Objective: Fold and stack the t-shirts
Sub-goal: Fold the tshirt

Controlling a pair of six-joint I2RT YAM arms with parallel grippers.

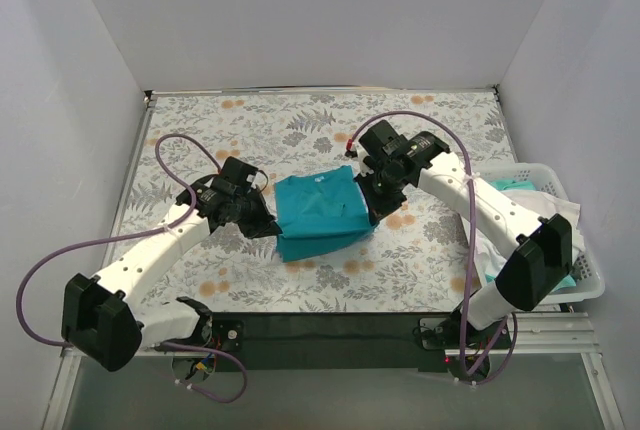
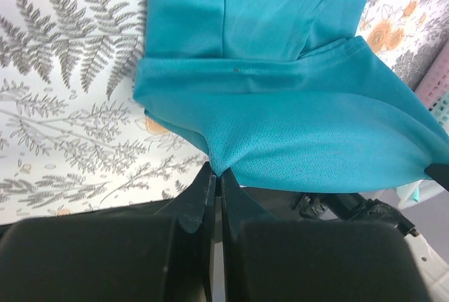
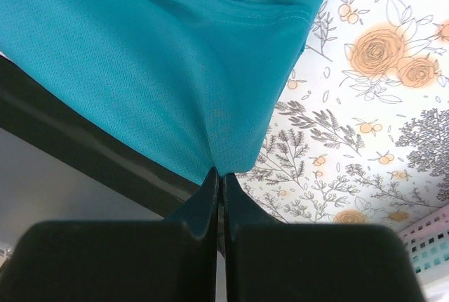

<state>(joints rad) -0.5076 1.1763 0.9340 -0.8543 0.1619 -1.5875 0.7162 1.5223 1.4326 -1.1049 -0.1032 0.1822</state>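
White walls stand on three sides of a table (image 1: 300, 130) that is covered with a pattern of grey leaves and orange flowers. At the far right side sits a white plastic basket (image 1: 592, 288), and inside it lie a white shirt (image 1: 553, 212) and a pale aqua shirt (image 1: 518, 188), both crumpled. In the middle of the table is the teal shirt (image 1: 322, 212), partly folded into a rough rectangle, between the two arms. The left gripper (image 1: 270, 228) is at the near left corner of this shirt; in the left wrist view its fingers are pressed together, with a fold of the teal cloth pinched at the tips. The right gripper (image 1: 370, 212) is at the right side of the shirt, and its fingers are also closed tight on an edge of the same cloth.
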